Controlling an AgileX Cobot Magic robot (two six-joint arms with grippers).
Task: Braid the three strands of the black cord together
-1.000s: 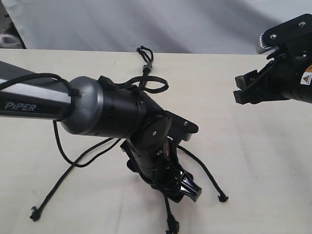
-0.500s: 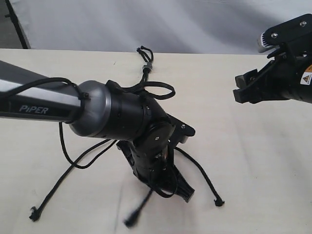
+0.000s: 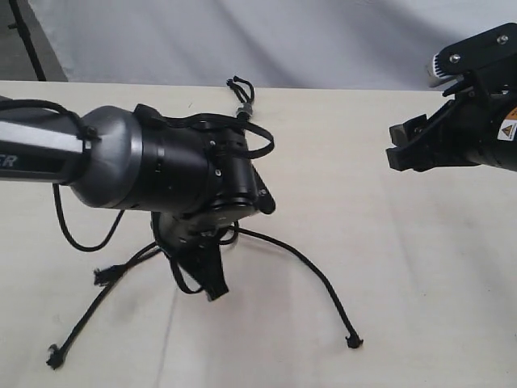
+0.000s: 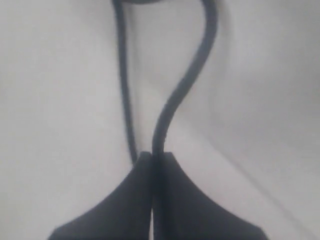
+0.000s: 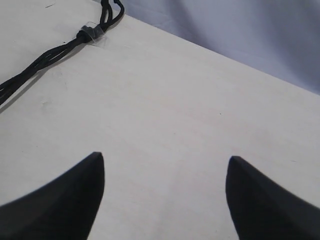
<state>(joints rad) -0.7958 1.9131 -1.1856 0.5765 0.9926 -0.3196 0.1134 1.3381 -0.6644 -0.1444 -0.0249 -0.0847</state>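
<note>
Strands point(image 3: 311, 271), three on one black cord point(image 3: 240, 101); left jaws pinching one, right jaws wide, empty.

Left arm point(image 3: 153, 166) hides the middle of the black cord point(image 3: 240, 109) in the exterior view, so where the three strands point(image 3: 311, 271) split can't be told. Right arm point(image 3: 468, 133) is cut off by the frame edge, fingertips clear. Left wrist view is blurred; the strand point(image 4: 180, 95) runs off the edge.
</note>
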